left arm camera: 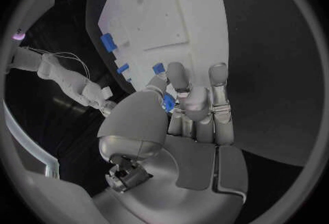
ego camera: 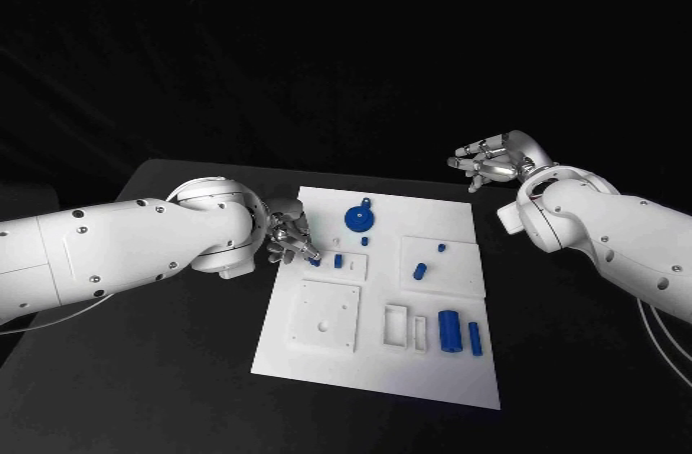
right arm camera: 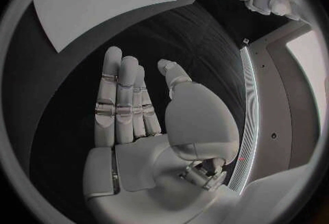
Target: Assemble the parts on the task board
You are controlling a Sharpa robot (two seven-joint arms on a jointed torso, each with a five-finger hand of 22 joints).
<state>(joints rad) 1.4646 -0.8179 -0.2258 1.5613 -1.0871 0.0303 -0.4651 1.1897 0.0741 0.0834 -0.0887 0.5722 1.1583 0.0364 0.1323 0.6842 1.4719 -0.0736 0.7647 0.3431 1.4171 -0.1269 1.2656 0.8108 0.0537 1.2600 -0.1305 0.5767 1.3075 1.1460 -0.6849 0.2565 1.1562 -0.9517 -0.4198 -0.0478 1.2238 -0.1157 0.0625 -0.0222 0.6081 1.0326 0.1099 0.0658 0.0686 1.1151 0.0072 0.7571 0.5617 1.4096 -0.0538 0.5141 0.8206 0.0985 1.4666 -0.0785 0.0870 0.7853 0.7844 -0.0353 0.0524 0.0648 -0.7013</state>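
The white task board lies in the middle of the black table. My left hand hovers at the board's left edge and pinches a small blue part between thumb and fingers, just beside a short blue peg. A round blue disc part lies near the board's far end. Two long blue cylinders rest side by side near the front right. My right hand is raised beyond the board's far right corner, fingers stretched out and holding nothing.
More small blue pieces sit on a raised white square right of centre. A white square plate and narrow white slots occupy the board's front half. Black table surrounds the board.
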